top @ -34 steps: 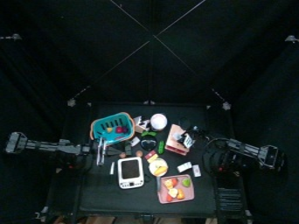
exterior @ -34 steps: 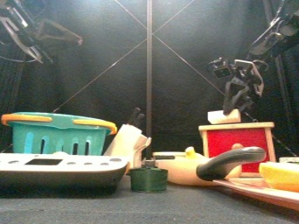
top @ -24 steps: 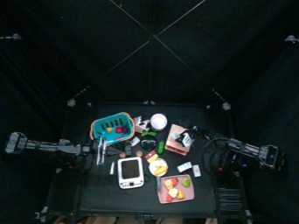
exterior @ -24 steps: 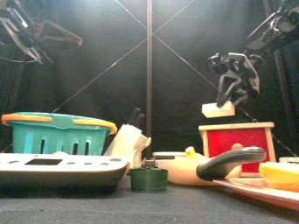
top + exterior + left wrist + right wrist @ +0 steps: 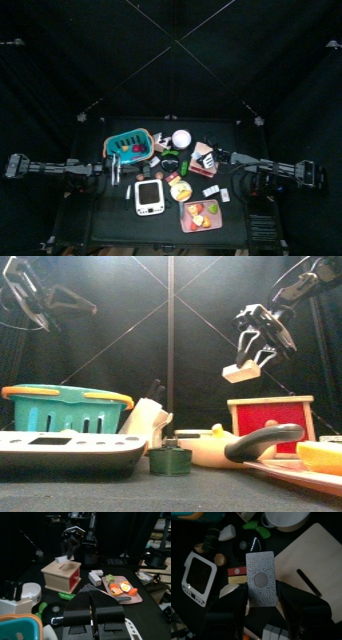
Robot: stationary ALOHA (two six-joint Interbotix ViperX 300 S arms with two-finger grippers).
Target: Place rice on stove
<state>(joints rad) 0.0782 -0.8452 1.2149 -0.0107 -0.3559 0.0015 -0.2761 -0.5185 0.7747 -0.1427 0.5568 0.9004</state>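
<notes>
The rice is a flat grey packet (image 5: pixel 260 572) with a round mark, and my right gripper (image 5: pixel 261 594) is shut on it. In the front view the rice (image 5: pixel 242 372) hangs under the right gripper (image 5: pixel 254 348), in the air above and just left of the wooden box. The box is red with a tan top (image 5: pixel 61 574), standing right of the table's middle (image 5: pixel 203 156). My left gripper (image 5: pixel 93 598) is shut and empty, held high at the table's left side (image 5: pixel 104 170).
A teal basket (image 5: pixel 70 406) and a white stove (image 5: pixel 67 448) stand front left. Close in front of the wooden box sit a dark cup (image 5: pixel 170 459) and a yellow pan (image 5: pixel 211 443). A pink tray (image 5: pixel 201 214) of fruit lies at the front right, a white bowl (image 5: pixel 181 138) behind.
The right gripper has lifted the rice up and to the left, from just above the wooden box's top to well above it. The left arm has stayed still.
</notes>
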